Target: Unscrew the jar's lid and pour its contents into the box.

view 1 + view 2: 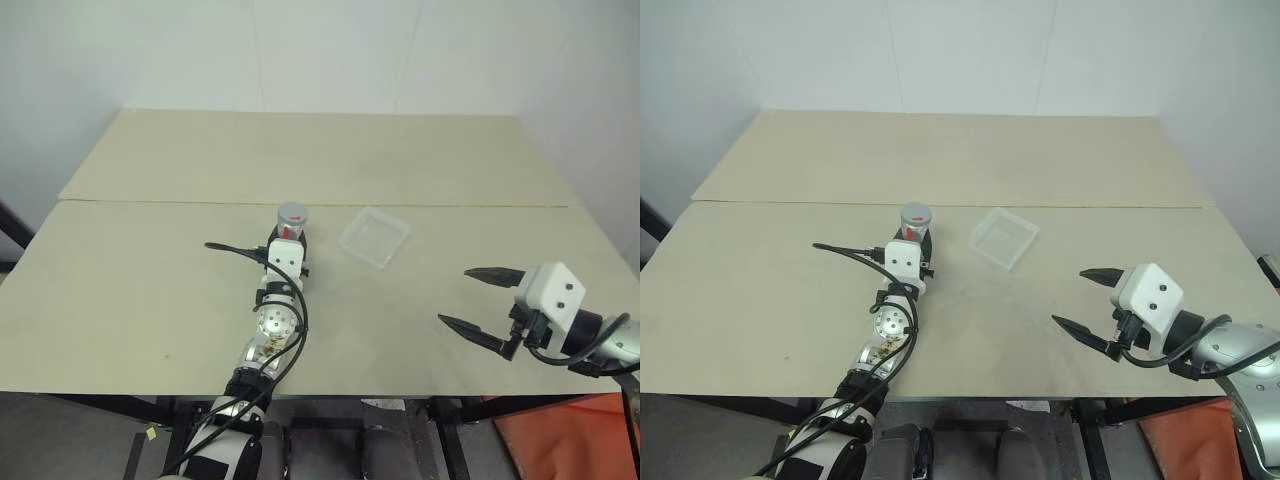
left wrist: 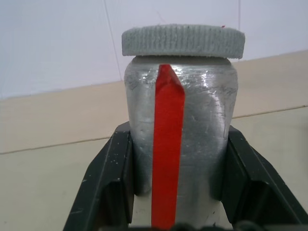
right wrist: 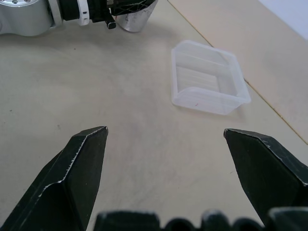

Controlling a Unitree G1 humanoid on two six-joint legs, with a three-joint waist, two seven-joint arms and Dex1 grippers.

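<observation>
The silvery jar [image 2: 180, 134] with a red vertical stripe stands upright near the table's middle, its ribbed grey lid [image 2: 183, 41] screwed on top. My left gripper [image 1: 289, 238] is shut on the jar's body, one black finger [image 2: 108, 183] pressed on each side below the lid. The clear plastic box [image 1: 376, 236] lies just right of the jar [image 1: 291, 221] and looks empty. My right gripper [image 1: 481, 300] hovers open near the table's front right, well away from the box [image 3: 207, 77]. The contents are hidden inside the jar.
The tan table [image 1: 150, 290] has a seam [image 1: 450, 205] running across it behind the jar and box. A white wall rises behind the far edge. An orange object [image 1: 560, 440] sits below the table's front right corner.
</observation>
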